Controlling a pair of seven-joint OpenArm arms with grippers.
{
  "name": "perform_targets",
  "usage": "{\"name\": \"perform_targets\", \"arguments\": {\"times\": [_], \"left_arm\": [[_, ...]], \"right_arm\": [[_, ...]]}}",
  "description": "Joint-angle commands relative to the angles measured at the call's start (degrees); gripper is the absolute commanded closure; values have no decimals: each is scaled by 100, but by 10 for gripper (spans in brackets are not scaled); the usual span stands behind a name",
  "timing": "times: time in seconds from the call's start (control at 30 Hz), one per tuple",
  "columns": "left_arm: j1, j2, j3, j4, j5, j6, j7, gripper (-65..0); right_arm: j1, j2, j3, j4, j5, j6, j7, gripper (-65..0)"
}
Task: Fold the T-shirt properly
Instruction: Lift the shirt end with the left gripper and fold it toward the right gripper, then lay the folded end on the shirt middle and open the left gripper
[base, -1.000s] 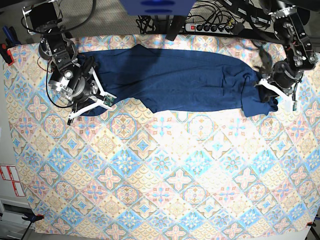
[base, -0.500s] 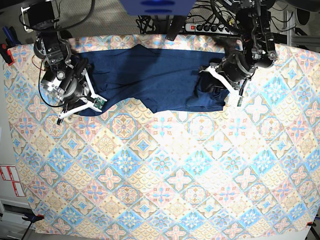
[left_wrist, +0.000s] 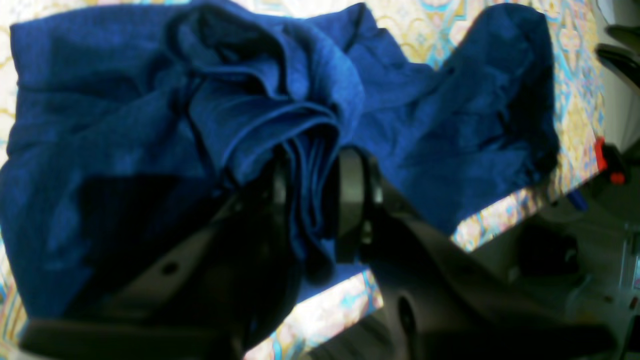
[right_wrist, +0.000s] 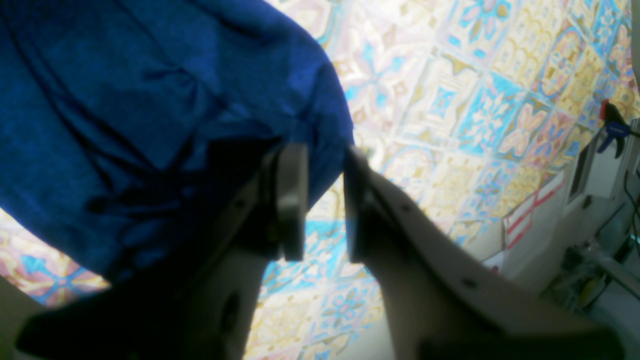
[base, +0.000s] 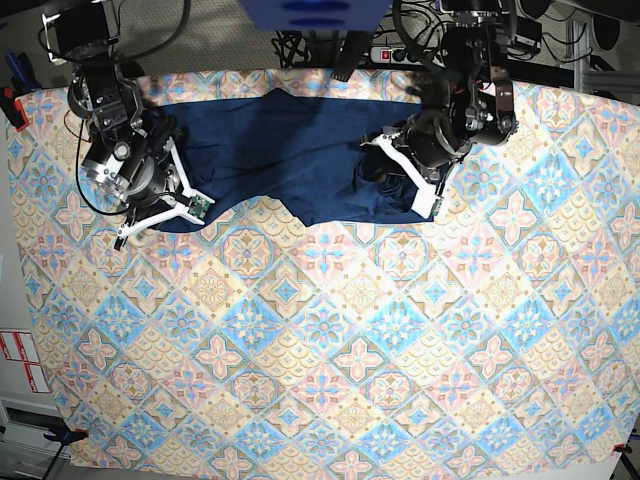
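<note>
The navy T-shirt (base: 290, 150) lies stretched along the far edge of the tablecloth (base: 320, 330). Its right end is bunched up and carried over the body. My left gripper (base: 400, 170), on the right in the base view, is shut on that bunch. In the left wrist view the folds of the shirt (left_wrist: 425, 125) are pinched between the dark jaws of the left gripper (left_wrist: 310, 200). My right gripper (base: 165, 195) sits at the shirt's left end. In the right wrist view the hem of the shirt (right_wrist: 150, 100) runs between the jaws of the right gripper (right_wrist: 324, 195).
A power strip (base: 420, 55) and cables lie beyond the table's far edge. A red clamp (base: 8, 100) grips the left edge. The patterned cloth covers the table in front of the shirt.
My left gripper has carried the shirt's right end leftward over the body, shortening the garment. The right arm shifted slightly left early on and has since held still.
</note>
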Motion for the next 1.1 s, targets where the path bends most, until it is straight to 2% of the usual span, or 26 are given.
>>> {"name": "perform_targets", "arguments": {"times": [0.0,0.07,0.27,0.33,0.4,0.5,0.63,0.73,0.83,0.97,1.07], "left_arm": [[-51,3,106,29,-134,-31,-79,-112],[-60,-5,159,20,-126,-31,-79,-146],[-16,-102,167,108,-187,-40,-61,-382],[116,-243,167,451,-196,-57,-61,-431],[283,-304,132,890,-205,-57,-70,-454],[406,-647,115,1127,-214,-49,-70,-448],[485,-981,27,925,-178,-40,-79,-422],[485,-1043,-211,732,-170,-40,-79,-370],[450,-1025,-114,407,-161,-40,-44,-293],[116,-1016,827,-165,-161,-40,-70,-207],[-139,-946,1442,-622,-170,-40,-79,-178]], "right_arm": [[53,79,41,114,0,-32,35,-127],[53,79,41,114,0,-32,35,-127],[53,79,41,114,0,-32,35,-127],[62,79,50,114,0,-32,35,-127],[62,79,50,114,0,-32,35,-127],[79,79,50,114,0,-32,35,-127],[79,79,50,114,0,-32,35,-127],[79,79,50,114,0,-32,35,-127],[79,79,50,114,0,-32,35,-127],[88,79,50,105,0,-32,35,-127],[79,79,50,105,0,-32,35,-127]]}}
